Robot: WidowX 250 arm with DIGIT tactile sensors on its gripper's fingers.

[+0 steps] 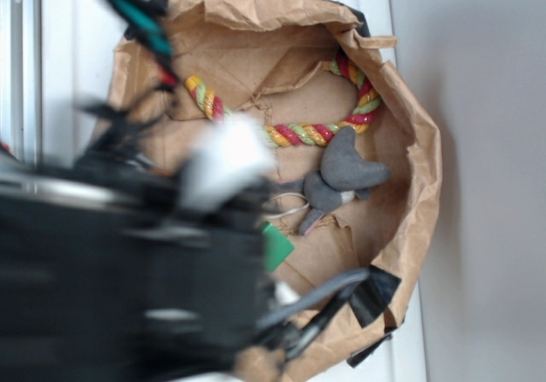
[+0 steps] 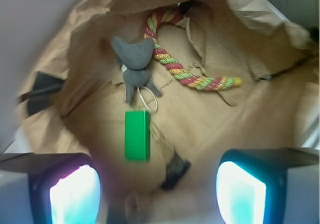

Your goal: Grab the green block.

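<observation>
Gripper (image 2: 158, 194) spread wide, empty, hovering above bag (image 2: 260, 49), clear of contents. One green block (image 2: 137, 135), one grey plush (image 2: 134, 64) just beyond, one rope (image 2: 185, 69).

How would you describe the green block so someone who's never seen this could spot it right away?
Look inside the crumpled brown paper bag, on its flat floor. Just below the small grey plush toy lies the flat bright green rectangular block, lengthwise towards the open gripper. Unlike the red-yellow-green braided rope curving nearby, it is one solid green, smooth-faced and straight-edged.
</observation>
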